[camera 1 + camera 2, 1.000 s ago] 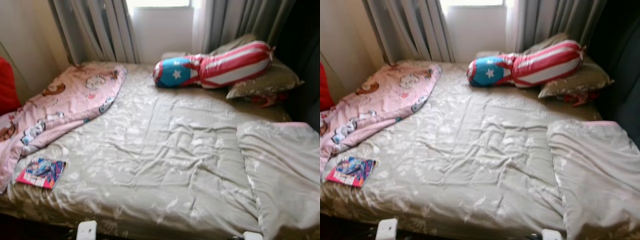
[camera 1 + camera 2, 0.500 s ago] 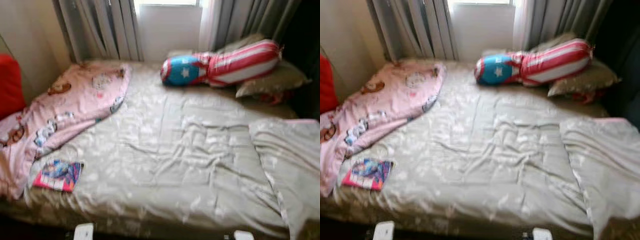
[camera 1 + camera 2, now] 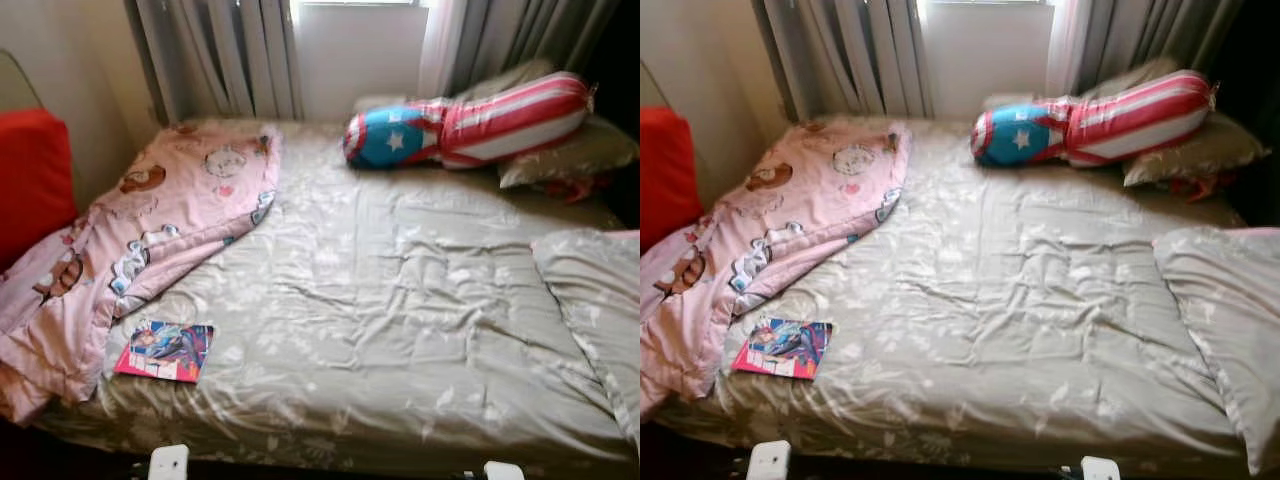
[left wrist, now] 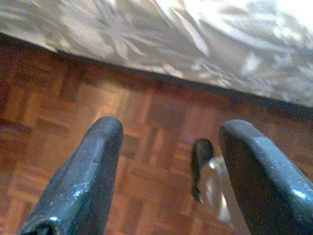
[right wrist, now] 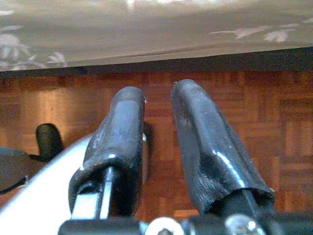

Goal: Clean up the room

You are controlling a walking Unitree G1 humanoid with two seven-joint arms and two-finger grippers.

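- Step in hand, as I judge it: the approach. The robot faces the bed (image 3: 400,330) with both arms hanging low over the parquet floor (image 4: 146,127), nothing held.
- Left gripper (image 4: 171,166): jaws wide open, empty, pointing at the floor by the bed's edge.
- Far left: a red cushion (image 3: 30,180); beside it a pink blanket (image 3: 150,230) rumpled down the bed's left side.
- Lower left: a comic book (image 3: 165,351) lies flat on the sheet, just beside the blanket's edge, the likeliest first pick.
- Upper right: a striped bolster (image 3: 470,118) resting against a pillow (image 3: 570,155).
- Right gripper (image 5: 159,142): jaws nearly closed, empty.
- Next move calls for moving further left along the bed, arms still low.
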